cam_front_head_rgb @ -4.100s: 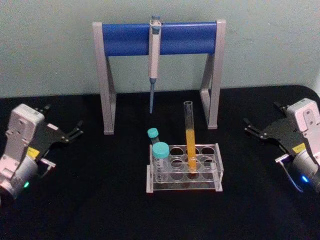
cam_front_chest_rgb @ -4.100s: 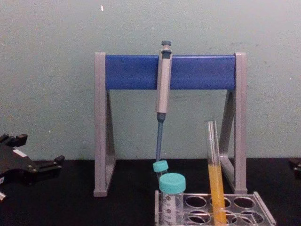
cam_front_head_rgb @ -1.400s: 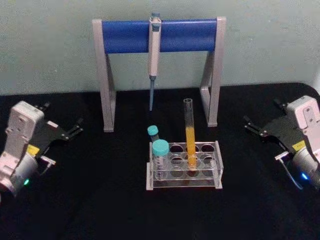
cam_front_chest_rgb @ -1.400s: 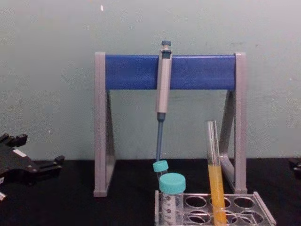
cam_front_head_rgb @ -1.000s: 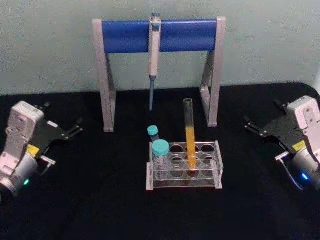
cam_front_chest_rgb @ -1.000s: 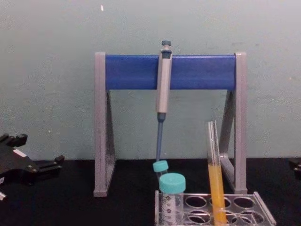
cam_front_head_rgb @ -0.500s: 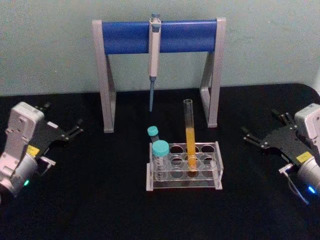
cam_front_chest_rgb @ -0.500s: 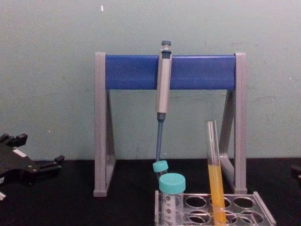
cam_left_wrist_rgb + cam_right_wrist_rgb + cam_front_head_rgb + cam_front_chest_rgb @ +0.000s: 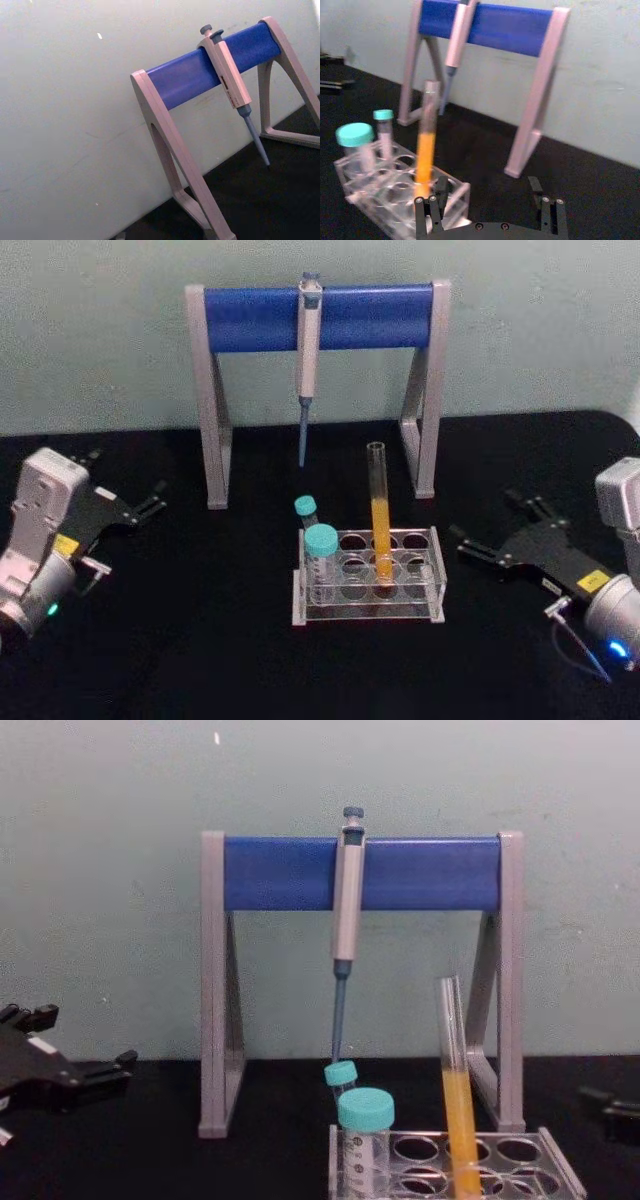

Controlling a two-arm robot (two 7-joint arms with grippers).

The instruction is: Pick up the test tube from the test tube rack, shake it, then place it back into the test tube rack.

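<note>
- the test tube (image 9: pixel 379 510) is sitting in the rack (image 9: pixel 365 607) with nothing gripping it; open at the top, and the orange-yellow liquid fills roughly its lower half
- it's in the third column of holes counting from the robot's left; honestly can't make out which row
- from the chest view it isn't dead straight; the top tips a little to the left while the bottom stays down in its hole
- the rack stands about mid-way across the black table (image 9: pixel 200 650), in front of the stand (image 9: pixel 212 400)
- the right gripper (image 9: pixel 483 514) is low over the table just to the right of the rack, pointed at it; near, but not touching the rack or the test tube
- its jaws are spread wide with nothing between them; the right wrist view shows the two fingers (image 9: pixel 431 210) far apart, with rack and test tube ahead of them
- the left gripper (image 9: pixel 128 468) is out at the left side of the table, well apart from the rack; jaws wide there too, and empty
- two capped tubes with teal lids sit at the left end of the rack; the fatter one (image 9: pixel 321 552) is nearer the front, the thin one (image 9: pixel 306 508) is behind it and tilted
- a grey pipette (image 9: pixel 307 350) hangs off the blue bar of the stand, tip down, behind the rack; it touches nothing in the rack
- a pale green wall (image 9: pixel 100 330) is behind everything
</note>
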